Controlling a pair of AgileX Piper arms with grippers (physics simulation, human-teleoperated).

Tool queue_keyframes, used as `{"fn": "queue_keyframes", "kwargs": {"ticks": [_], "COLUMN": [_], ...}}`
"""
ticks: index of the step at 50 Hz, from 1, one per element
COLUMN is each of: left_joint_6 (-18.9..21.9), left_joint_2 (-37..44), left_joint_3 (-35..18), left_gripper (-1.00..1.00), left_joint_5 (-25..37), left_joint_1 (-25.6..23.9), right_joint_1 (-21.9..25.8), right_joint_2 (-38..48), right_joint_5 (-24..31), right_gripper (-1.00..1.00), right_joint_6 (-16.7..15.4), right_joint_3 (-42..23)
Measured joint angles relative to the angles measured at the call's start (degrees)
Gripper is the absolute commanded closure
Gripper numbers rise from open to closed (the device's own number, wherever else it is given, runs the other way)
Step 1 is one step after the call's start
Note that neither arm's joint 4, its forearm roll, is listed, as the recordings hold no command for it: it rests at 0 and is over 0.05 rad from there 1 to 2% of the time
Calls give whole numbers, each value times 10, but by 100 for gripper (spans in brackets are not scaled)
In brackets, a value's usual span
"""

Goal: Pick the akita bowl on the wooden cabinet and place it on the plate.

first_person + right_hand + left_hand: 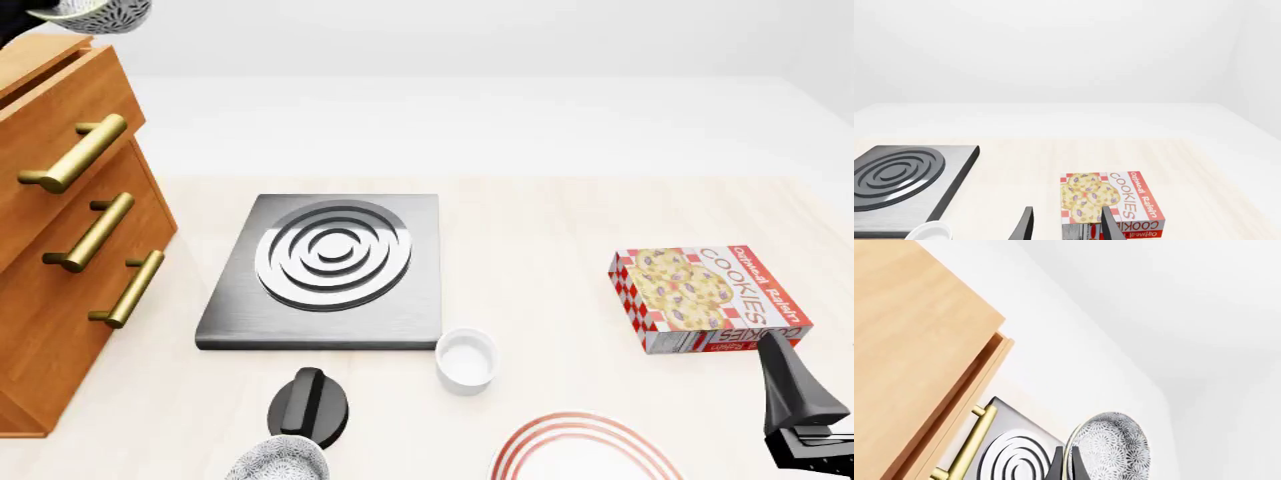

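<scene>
Left end effector (1069, 462) grips akita bowl (1111, 447) rim.

Front high, wrists low (stove (327, 270) shared)

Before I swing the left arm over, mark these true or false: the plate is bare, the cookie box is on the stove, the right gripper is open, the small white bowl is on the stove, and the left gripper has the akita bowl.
1. The visible part of the plate is bare. True.
2. The cookie box lies on the stove. False: it lies on the table, to the right of the stove.
3. The right gripper is open and holds nothing. True.
4. The small white bowl sits on the stove. False: it stands on the table just off the stove's near right corner.
5. The left gripper grips the akita bowl by its rim. True.
</scene>
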Motion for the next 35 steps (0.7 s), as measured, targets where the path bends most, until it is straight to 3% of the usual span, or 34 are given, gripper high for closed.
{"fn": "queue_keyframes", "kwargs": {"ticks": [35], "left_joint_6": [0], "left_joint_2": [12], "left_joint_3": [20], "left_gripper": [100], "left_joint_5": [-18], "left_joint_1": [-49], "right_joint_1": [0], "right_joint_2": [0], "right_joint_5": [0], "right_gripper": [-100], "right_joint_6": [0], "right_joint_3": [0]}}
